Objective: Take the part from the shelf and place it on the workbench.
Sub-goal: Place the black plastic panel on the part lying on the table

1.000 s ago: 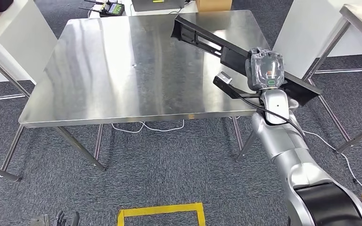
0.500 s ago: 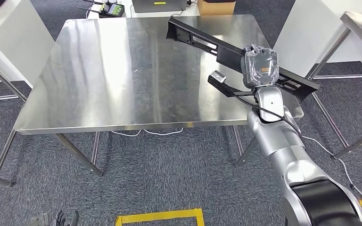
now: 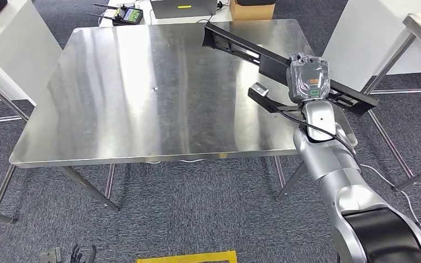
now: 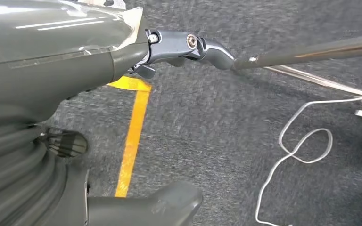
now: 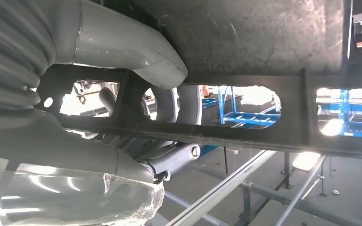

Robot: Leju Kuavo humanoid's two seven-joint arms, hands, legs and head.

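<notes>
- Head view: 1 long black slotted plastic part (image 3: 235, 46), gripped near mid-length by right hand (image 3: 307, 78), held aslant above far right corner of 1 bare stainless-steel workbench (image 3: 115, 98). Far end of part over benchtop; near end overhangs right edge. Touching steel or not: cannot tell.
- Same view: left hand (image 3: 79, 255) low beside body, dark fingertips just visible, too small to judge there.
- Same view, background: 1 cardboard box (image 3: 255, 8), 1 black handheld controller w/ green screen (image 3: 126, 12).
- Left wrist view: left hand (image 4: 52, 61) hanging over grey carpet (image 4: 217, 141); nothing in it; fingers apart or curled: cannot tell. 1 yellow floor-tape line (image 4: 133, 132), 1 white cable (image 4: 292, 150).
- Right wrist view: right hand (image 5: 80, 84) clamped on the part (image 5: 264, 37), thumb (image 5: 136, 52) pressed against black face above cut-outs.
- Step, as judged: pick done, placing stage. Next move calls for: shift part inward so full length sits over steel, lower flat, then release.
</notes>
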